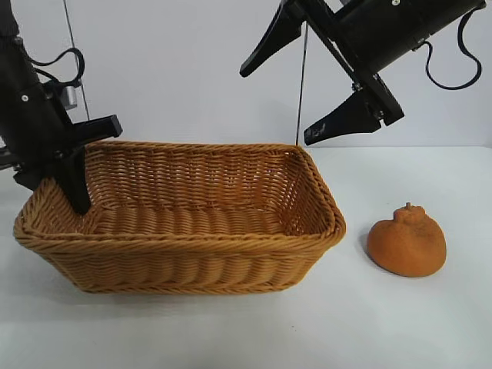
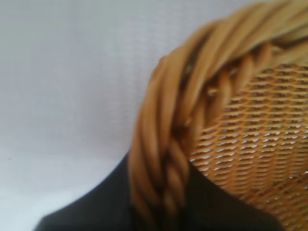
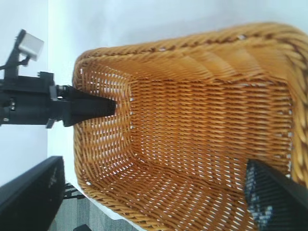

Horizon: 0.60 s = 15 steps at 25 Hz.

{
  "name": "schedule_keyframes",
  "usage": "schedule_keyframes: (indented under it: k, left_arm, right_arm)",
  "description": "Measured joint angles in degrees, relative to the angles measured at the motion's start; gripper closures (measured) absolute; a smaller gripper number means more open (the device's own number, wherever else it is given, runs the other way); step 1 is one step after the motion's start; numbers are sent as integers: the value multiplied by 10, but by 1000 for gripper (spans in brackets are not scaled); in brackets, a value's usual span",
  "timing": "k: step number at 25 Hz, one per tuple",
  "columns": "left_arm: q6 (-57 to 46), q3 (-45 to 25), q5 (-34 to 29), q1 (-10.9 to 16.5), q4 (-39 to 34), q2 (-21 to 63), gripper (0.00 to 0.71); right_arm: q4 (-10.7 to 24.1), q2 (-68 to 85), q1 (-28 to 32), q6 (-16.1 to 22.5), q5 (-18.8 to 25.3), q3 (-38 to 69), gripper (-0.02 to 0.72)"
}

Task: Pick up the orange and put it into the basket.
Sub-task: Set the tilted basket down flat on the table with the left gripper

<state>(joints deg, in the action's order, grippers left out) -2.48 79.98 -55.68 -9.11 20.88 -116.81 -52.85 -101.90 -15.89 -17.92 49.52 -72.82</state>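
On the plain white tabletop (image 1: 246, 330), the left hand (image 1: 77, 181) is clamping the basket (image 1: 192, 261) rim at its 9 o'clock end, probably to move it, while the released right hand (image 1: 307, 92) is hovering above and the orange (image 1: 406, 240) is sitting out at 3 o'clock.

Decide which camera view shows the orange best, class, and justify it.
The exterior view: the orange sits whole on the table, right of the basket. Neither wrist view shows the orange at all; both show basket weave and tabletop.
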Motion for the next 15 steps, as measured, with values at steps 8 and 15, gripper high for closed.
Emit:
schedule_keyframes:
  k: [8,15]
  left_arm:
    - [2,1,33,-2,-5,-34,623]
    - [2,1,36,-2,-4,-37,427]
  right_arm:
    - [-1,0,0,2,0,0,10]
    - [-1,0,0,3,0,0,10]
